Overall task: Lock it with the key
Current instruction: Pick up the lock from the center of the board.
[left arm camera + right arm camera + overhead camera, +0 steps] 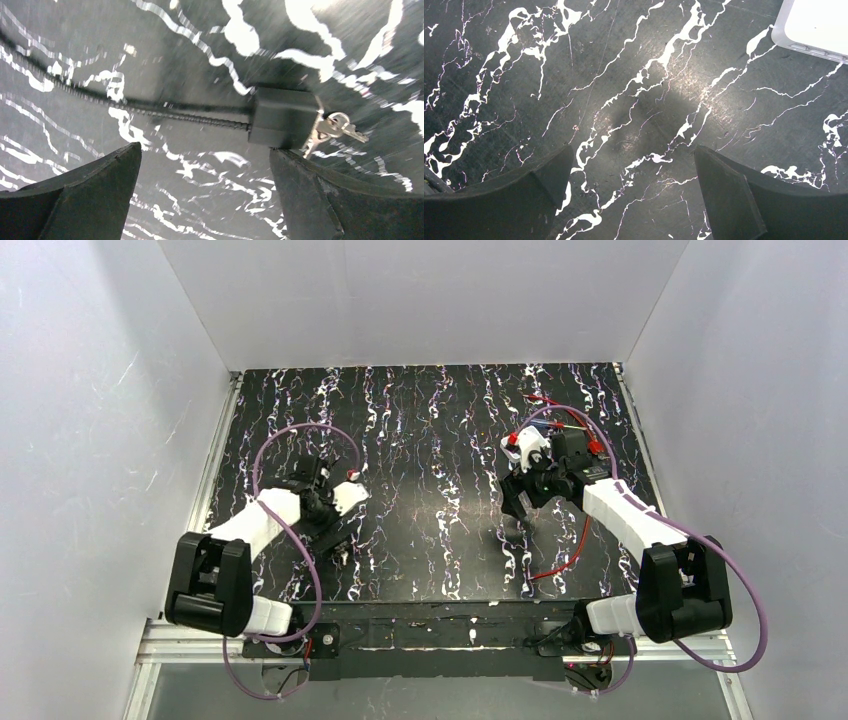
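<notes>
Surface: black marble-patterned tabletop (440,420) veined in white, closed in by plain white panels (90,390).
Left arm: the left gripper (205,150) has its fingers spread wide, pinching nothing.
Lock: a black rectangular lock body (282,117) lies just beyond the tip of the right-hand finger; contact cannot be told.
Cable: a black ribbed cable (125,105) runs from it leftward, ahead of the finger gap.
Keys: silver keys (337,127) sit at the body's far end, outside the gap.
Right arm: the right gripper (634,150) is spread over bare tabletop; a white flat object (819,25) shows beyond its right-hand finger.
Overhead: both arms well apart; lock too small to make out.
</notes>
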`<state>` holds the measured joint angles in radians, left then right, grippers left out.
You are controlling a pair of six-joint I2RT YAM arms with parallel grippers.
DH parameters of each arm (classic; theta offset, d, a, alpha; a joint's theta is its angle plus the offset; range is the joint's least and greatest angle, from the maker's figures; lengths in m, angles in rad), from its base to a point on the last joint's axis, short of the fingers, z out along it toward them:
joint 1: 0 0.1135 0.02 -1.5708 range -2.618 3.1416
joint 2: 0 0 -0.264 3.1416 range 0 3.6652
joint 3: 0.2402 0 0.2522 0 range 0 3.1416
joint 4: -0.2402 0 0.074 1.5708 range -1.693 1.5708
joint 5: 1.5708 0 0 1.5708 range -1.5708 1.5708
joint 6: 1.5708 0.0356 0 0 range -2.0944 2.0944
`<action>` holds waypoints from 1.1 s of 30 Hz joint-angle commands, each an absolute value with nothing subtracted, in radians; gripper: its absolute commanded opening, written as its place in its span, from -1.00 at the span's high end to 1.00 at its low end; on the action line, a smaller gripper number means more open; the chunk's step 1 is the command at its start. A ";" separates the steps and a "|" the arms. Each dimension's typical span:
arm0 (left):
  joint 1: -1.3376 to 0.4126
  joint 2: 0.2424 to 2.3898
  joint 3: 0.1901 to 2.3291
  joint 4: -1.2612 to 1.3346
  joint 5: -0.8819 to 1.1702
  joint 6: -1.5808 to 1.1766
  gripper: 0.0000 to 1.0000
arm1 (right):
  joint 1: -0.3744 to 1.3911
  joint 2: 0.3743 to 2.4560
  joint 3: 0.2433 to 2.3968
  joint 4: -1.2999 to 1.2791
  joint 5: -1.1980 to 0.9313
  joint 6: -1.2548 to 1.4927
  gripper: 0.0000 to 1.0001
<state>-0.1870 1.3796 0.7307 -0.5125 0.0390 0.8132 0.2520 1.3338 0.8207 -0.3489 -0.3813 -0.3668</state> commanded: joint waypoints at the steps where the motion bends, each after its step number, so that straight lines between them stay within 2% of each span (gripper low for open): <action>1: -0.264 1.425 0.804 -0.500 0.157 0.678 -0.99 | 0.241 1.320 0.828 -0.342 -0.390 -0.373 -1.00; 6: -0.358 1.535 0.905 -0.484 0.191 0.581 -0.99 | 0.225 1.325 0.827 -0.341 -0.387 -0.372 -1.00; 10: -0.366 1.594 1.007 -0.499 0.237 0.482 -0.99 | 0.220 1.330 0.828 -0.336 -0.383 -0.370 -1.00; 17: -0.349 1.570 1.104 -0.565 0.239 0.490 -0.99 | 0.219 1.329 0.831 -0.335 -0.381 -0.367 -1.00; 20: -0.330 1.540 1.114 -0.645 0.322 0.640 -0.99 | 0.217 1.314 0.825 -0.331 -0.392 -0.367 -1.00; 24: -0.312 1.508 1.097 -0.820 0.473 0.997 -0.99 | 0.215 1.275 0.792 -0.298 -0.431 -0.369 -1.00; 33: -0.310 1.586 1.113 -0.957 0.584 1.454 -0.99 | 0.205 1.213 0.724 -0.239 -0.487 -0.390 -1.00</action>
<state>-0.3122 1.5473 1.0885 -0.8293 0.4745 1.1334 0.2161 1.2566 0.7511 -0.3023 -0.4304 -0.3701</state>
